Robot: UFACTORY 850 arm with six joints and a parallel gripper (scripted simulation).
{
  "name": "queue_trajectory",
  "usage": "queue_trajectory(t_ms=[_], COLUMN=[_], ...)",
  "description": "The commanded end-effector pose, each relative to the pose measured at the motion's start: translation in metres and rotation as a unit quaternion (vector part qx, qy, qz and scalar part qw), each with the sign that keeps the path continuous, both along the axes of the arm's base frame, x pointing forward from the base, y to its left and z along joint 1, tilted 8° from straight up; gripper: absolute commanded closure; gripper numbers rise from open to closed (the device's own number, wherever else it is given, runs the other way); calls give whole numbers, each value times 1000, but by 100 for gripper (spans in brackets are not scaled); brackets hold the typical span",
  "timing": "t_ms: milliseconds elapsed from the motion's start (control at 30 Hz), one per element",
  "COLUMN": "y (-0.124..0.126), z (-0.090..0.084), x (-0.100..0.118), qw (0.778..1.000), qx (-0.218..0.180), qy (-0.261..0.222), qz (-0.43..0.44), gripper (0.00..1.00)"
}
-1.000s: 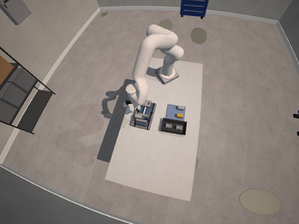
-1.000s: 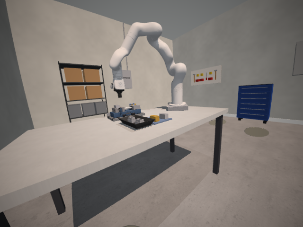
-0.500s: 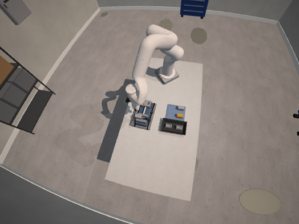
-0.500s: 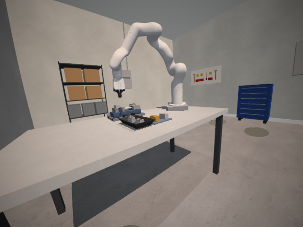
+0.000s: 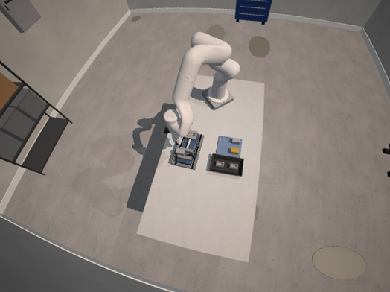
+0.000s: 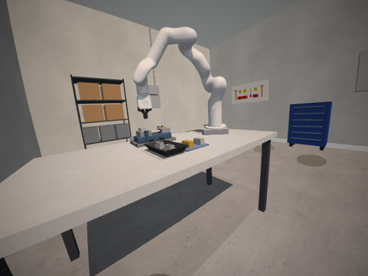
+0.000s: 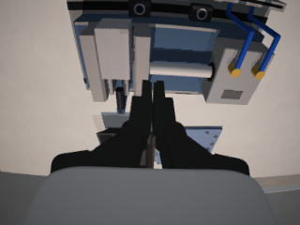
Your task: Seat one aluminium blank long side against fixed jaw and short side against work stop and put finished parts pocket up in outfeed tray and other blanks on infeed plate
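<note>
My gripper (image 7: pixel 151 95) is shut and empty. It hangs in the air above the vise (image 7: pixel 169 56), pointing down, and also shows in the side view (image 6: pixel 145 114). The vise (image 5: pixel 184 146) stands on the table, open. Its fixed jaw (image 7: pixel 112 63) is the narrow grey block on the left, and the jaw with blue hoses (image 7: pixel 236 75) is on the right. A wider grey block, seemingly an aluminium blank, lies in the opening against the fixed jaw. The blue infeed plate (image 5: pixel 230 146) holds a grey blank (image 5: pixel 233 139) and a brass blank (image 5: pixel 234 150). The black outfeed tray (image 5: pixel 225 165) holds two finished parts (image 5: pixel 218 164) (image 5: pixel 233 166).
The arm's base (image 5: pixel 220 98) stands at the far end of the table. The tray (image 6: pixel 165 147) sits in front of the vise and plate in the side view. A shelf rack (image 6: pixel 100 110) and a blue drawer cabinet (image 6: pixel 309 123) stand off the table.
</note>
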State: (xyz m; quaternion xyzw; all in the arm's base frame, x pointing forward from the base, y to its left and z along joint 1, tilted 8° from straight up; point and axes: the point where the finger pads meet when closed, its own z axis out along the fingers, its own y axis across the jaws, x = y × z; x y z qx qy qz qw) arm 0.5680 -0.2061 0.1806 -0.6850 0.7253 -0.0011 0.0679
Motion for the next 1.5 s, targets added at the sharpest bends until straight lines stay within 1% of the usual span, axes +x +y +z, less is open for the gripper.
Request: queue_trajectory(t_ms=[0,633,1000,1200,1467], y=[0,0,0,1,2], z=[1,1,-4,-12,-26], x=[1,1,1,2,4], qw=[1000,1000,1000,1000,1000], qx=[0,0,-1,-1,-1], qy=[-1,-1,-1,-1,-1], qz=[0,0,0,0,0], gripper=[100,100,100,100,100])
